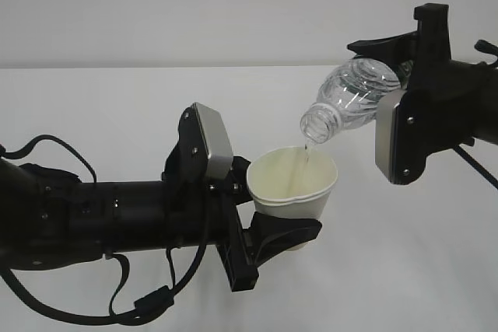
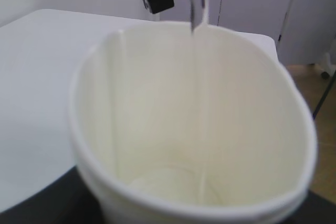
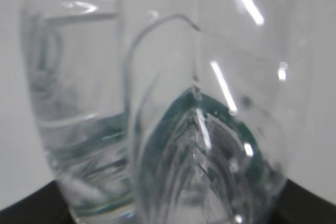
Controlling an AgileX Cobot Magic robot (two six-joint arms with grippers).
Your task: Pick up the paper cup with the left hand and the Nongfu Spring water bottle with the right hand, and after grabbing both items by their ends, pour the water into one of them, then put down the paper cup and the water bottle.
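**Now pouring: bottle tipped over the cup, both held above the bench**

Here the left tool (image 1: pixel 268 227) is pinching the paper cup (image 1: pixel 296 184) near its base, its black jaws pressing the thin white wall so the rolled rim is bowing into an oval. The cup is tapered, matte white outside and pale cream inside, with faint vertical creases showing in the left wrist view (image 2: pixel 194 124). It is hanging in mid-air above the white bench (image 1: pixel 117 114), near the middle of the exterior view.

The right tool (image 1: pixel 405 52) is gripping the Nongfu Spring water bottle (image 1: pixel 354 99) at its bottom end, the jaws closing on the clear ribbed plastic. The bottle is sitting at about 1 o'clock from the cup, tilting with its uncapped narrow neck pointing toward 7 o'clock, the mouth just above the cup's rim. The water (image 1: pixel 307 149) is falling as a thin clear stream into the cup, and a little is pooling at the cup's bottom in the left wrist view (image 2: pixel 197 51). In the right wrist view the bottle (image 3: pixel 173 129) is filling the frame, glossy and curved, with a dark green tint showing through; no writing is readable.

Each black arm is carrying a grey metal plate, and loose black cables (image 1: pixel 117 301) are looping under the left arm. A plain pale wall is standing behind the bench.
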